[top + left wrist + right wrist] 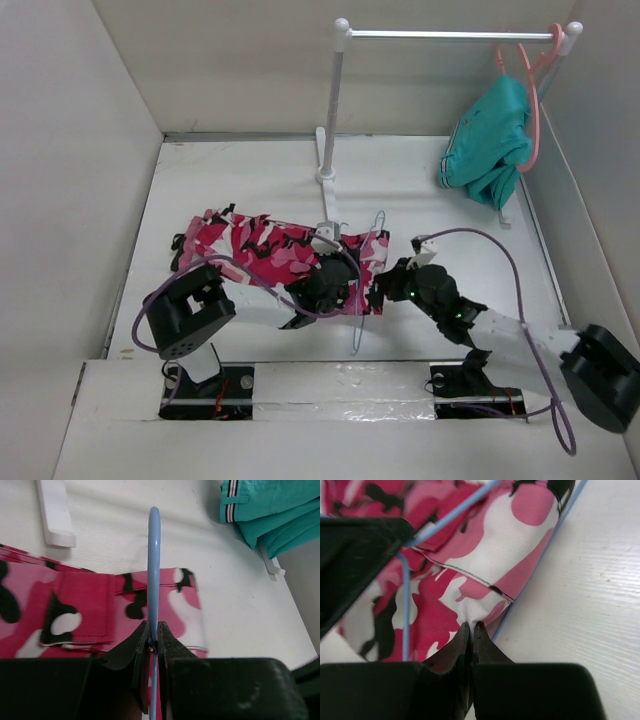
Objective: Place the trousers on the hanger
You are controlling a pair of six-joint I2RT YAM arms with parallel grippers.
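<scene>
The trousers (262, 248), in pink, white and black camouflage, lie folded across the middle of the table. The thin pale-blue hanger (369, 272) rests over their right end, its hook pointing left. My left gripper (335, 282) is shut on the hanger. In the left wrist view the hanger (153, 565) runs up from between the fingertips of that gripper (153, 631), above the trousers (80, 605). My right gripper (386, 292) sits at the trousers' right edge. The right wrist view shows this gripper (471, 628) shut on a pinch of the trousers (470, 575) beside the hanger's bar (540, 555).
A white clothes rack (335, 120) stands at the back with its foot (55, 515) near the trousers. A teal garment (490, 140) hangs on a coral-pink hanger (535, 105) at the rack's right end. White walls close in the table on three sides.
</scene>
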